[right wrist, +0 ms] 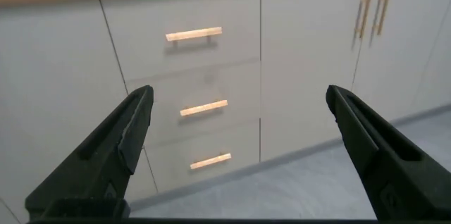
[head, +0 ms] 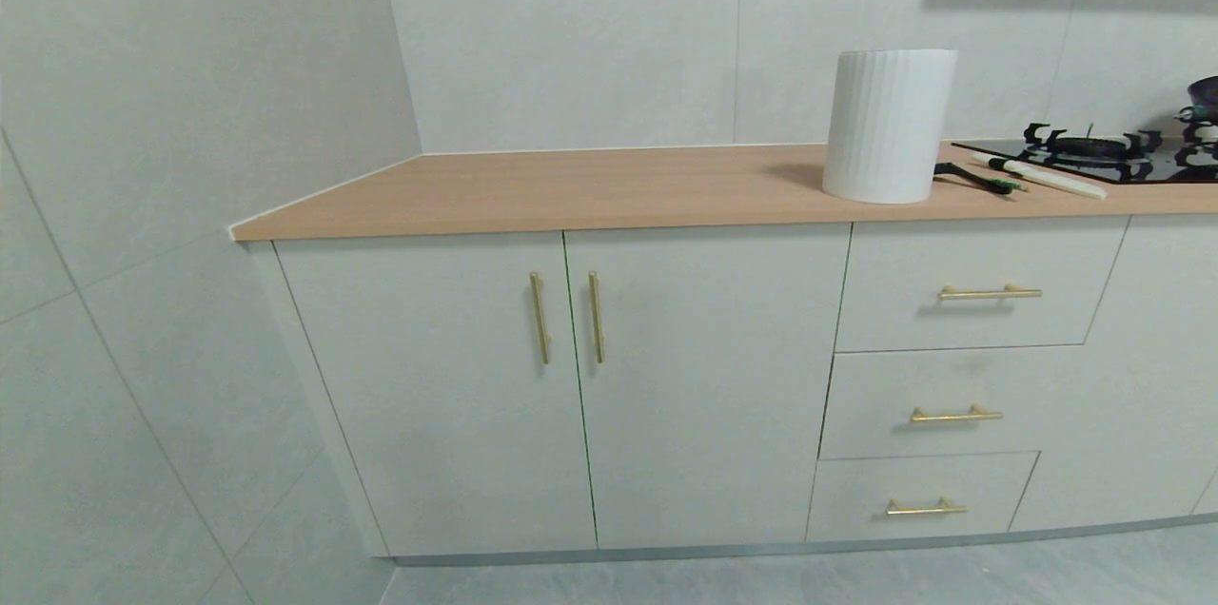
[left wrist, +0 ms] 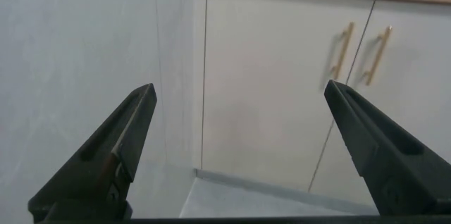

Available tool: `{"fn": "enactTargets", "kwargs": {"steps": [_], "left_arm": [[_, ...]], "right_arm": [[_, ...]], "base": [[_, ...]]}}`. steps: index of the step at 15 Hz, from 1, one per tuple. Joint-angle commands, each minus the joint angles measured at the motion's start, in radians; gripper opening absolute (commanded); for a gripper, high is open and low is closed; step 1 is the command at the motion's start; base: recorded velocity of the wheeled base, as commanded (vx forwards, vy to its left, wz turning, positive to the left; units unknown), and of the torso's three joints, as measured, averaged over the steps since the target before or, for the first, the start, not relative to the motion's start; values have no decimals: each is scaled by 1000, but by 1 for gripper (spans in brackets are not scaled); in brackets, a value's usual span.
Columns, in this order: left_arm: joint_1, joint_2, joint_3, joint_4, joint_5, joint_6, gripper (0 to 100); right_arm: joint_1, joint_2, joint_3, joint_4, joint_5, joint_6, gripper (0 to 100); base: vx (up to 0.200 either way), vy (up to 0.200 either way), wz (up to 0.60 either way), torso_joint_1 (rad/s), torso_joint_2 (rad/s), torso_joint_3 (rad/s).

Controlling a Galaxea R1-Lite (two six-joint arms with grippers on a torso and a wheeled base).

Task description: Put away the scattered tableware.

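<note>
My left gripper (left wrist: pixel 239 89) and right gripper (right wrist: pixel 238 91) hang low before the cabinet, fingers spread wide, holding nothing. The left one faces the 2 doors (left wrist: pixel 268 83), the right one the 3 drawers (right wrist: pixel 190 62). The black utensil (head: pixel 975 177) and white utensil (head: pixel 1047 177) lie on the countertop (head: pixel 571 186) just right of the ribbed holder (head: pixel 890 125), long axes roughly along the counter — above my right fingers, so I judge that arm nearer.

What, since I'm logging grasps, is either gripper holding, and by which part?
Nothing is held. The left gripper and the right gripper each have their fingers spread wide, with empty space between them.
</note>
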Motion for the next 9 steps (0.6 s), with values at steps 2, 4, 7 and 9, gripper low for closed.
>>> {"fn": "enactTargets", "kwargs": {"steps": [2, 4, 7, 9], "left_arm": [[7, -18, 135, -81, -51, 5, 100], [7, -18, 135, -53, -146, -1, 100], [7, -18, 135, -40, -240, 38, 100], [5, -18, 135, -17, -251, 46, 100]], "right_arm": [[-4, -33, 111, -41, 40, 0, 100], [-2, -33, 111, -34, 166, 7, 100], [-2, -30, 111, 11, 344, 5, 100], [5, -22, 111, 21, 355, 8, 100]], "base": [[0, 0, 0, 0, 0, 0], [0, 0, 0, 0, 0, 0], [0, 0, 0, 0, 0, 0], [0, 0, 0, 0, 0, 0]]}}
